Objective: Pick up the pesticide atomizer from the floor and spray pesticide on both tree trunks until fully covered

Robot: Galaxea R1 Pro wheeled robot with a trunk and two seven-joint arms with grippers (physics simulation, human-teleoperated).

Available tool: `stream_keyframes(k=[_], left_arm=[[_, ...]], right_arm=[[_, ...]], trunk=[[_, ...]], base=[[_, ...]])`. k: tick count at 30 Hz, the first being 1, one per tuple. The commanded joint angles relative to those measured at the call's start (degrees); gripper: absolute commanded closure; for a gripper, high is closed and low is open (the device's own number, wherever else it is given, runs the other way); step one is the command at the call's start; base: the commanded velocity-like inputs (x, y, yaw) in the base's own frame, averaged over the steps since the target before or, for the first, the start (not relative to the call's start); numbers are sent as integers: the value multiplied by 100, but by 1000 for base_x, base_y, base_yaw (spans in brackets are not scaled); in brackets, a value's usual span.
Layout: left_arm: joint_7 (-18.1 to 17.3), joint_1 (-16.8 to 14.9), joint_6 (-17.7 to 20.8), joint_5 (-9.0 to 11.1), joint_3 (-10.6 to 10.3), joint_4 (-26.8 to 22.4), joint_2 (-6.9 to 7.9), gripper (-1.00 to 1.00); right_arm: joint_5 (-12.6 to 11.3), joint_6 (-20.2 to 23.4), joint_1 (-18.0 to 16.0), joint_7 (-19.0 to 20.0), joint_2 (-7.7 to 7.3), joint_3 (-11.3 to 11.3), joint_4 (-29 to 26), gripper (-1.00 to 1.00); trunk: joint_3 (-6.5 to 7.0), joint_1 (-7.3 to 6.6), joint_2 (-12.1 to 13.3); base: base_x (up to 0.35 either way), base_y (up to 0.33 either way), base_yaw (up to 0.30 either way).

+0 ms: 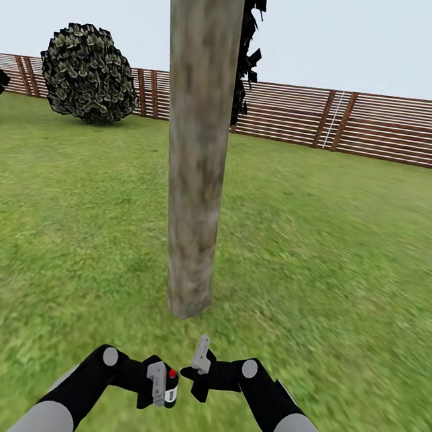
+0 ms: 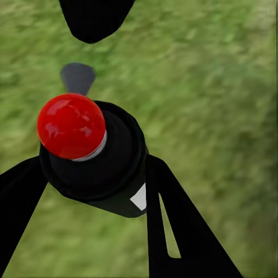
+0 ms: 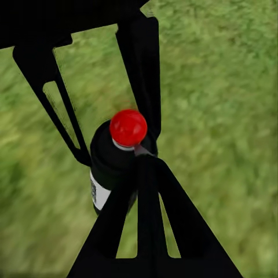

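**Ana:** While the robot is facing the tree trunk (image 1: 199, 140), where is the pesticide atomizer (image 1: 170, 387) sitting?

**Ben:** It is sitting between the fingers (image 2: 174, 220) of the left gripper (image 1: 160, 385), low over the grass (image 1: 339, 258). In the left wrist view the dark bottle (image 2: 107, 168) is pressing against a finger on each side, so that gripper is closed on it, with the red cap (image 2: 70, 125) rising clear above the fingers.

**Ana:** And the right gripper (image 1: 198, 369)?

**Ben:** It is hovering just beside the bottle and holding nothing. In the right wrist view its fingers (image 3: 145, 191) are lying close together, with the bottle beyond them, so I am reading them as closed or nearly so, but I cannot tell for certain.

**Ana:** So how is the spraying best done?

**Ben:** I am judging that the nozzle is needing to point at the trunk, which is standing well beyond the fingertips. Which way the nozzle faces I cannot tell. Raising the left arm, turning the cap end toward the bark, and sweeping slowly up and down is likely to coat it; circling the base is probably necessary for the far side.
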Motion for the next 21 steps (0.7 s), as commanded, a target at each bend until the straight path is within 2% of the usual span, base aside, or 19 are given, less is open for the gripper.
stream_keyframes(k=[1,7,21], left_arm=[[-15,-4,-56,-53,27,-6,-25,100],[-22,-5,-56,-47,27,-6,-84,100],[-29,-6,-64,-46,35,7,-87,100]], right_arm=[[58,-34,-2,2,1,-4,-7,100],[58,-34,-2,2,1,-5,-7,100],[58,-34,-2,3,1,-5,-2,100]], trunk=[[-5,-1,-2],[-5,-1,-2],[-5,-1,-2]], base=[[0,0,0],[0,0,0],[0,0,0]])
